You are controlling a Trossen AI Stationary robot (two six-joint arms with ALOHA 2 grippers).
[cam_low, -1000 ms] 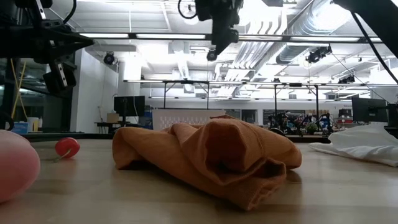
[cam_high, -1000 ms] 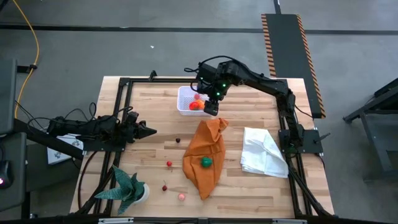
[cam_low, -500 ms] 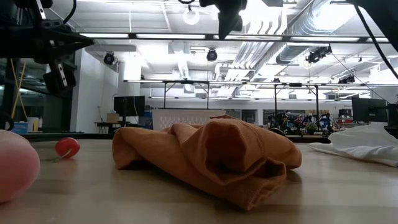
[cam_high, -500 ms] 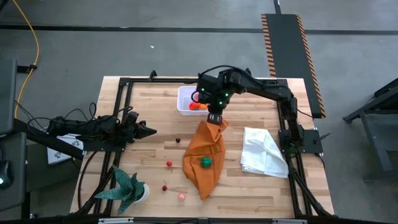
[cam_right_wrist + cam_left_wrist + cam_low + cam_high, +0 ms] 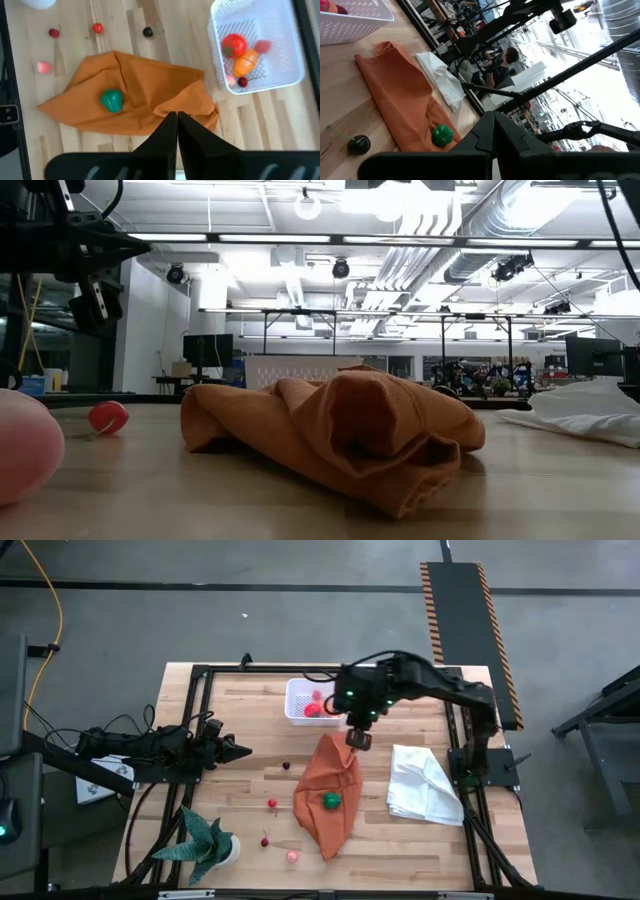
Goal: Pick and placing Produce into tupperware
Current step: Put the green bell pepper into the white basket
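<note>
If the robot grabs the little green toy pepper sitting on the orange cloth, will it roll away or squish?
The small green toy pepper looks rounded and lumpy, so a nudge would probably make it wobble or roll. The crumpled orange cloth beneath is soft and folded, which may slow it down. It looks like hard, shiny plastic, so it likely won't squish and might slip.

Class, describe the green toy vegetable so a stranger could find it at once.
Find the crumpled orange cloth in the middle of the wooden table. The green toy pepper lies on top of it, the only green piece; the other loose produce is red, pink or dark.
</note>
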